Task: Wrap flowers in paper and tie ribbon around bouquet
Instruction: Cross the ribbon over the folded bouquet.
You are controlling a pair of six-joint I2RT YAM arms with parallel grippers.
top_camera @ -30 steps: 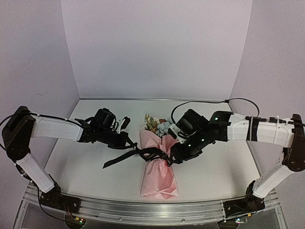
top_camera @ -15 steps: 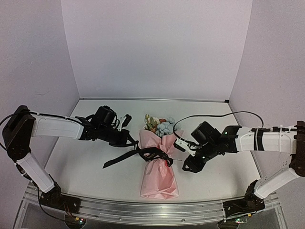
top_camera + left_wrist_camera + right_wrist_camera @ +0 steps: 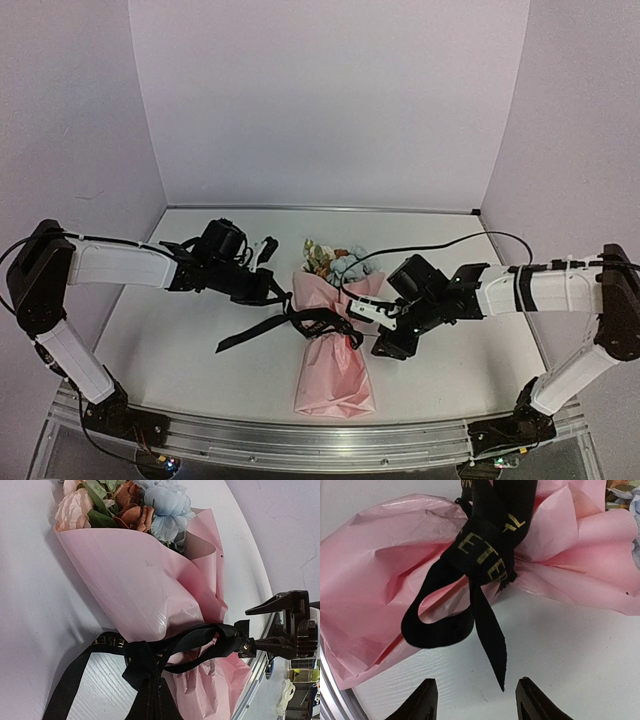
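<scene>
The bouquet (image 3: 335, 365) lies mid-table, a pink paper (image 3: 140, 580) cone with the flowers (image 3: 333, 262) at its far end. The black ribbon (image 3: 322, 320) is tied round its waist. A long tail (image 3: 240, 336) trails left. My left gripper (image 3: 283, 300) is shut on the ribbon (image 3: 145, 665) at the cone's left side. My right gripper (image 3: 477, 700) stands open just right of the knot. A loop (image 3: 437, 627) and a short ribbon tail (image 3: 490, 635) hang toward it. The tail's tip reaches between the fingertips, and neither pad touches it.
An aluminium rail (image 3: 300, 442) runs along the near table edge, just past the cone's near end. Lilac walls close the back and both sides. A black cable (image 3: 430, 248) arcs over the right arm.
The right gripper left the knot, drew back to the right, then came back in toward the ribbon's short tail with its jaws apart. The left gripper stayed put on the ribbon.
</scene>
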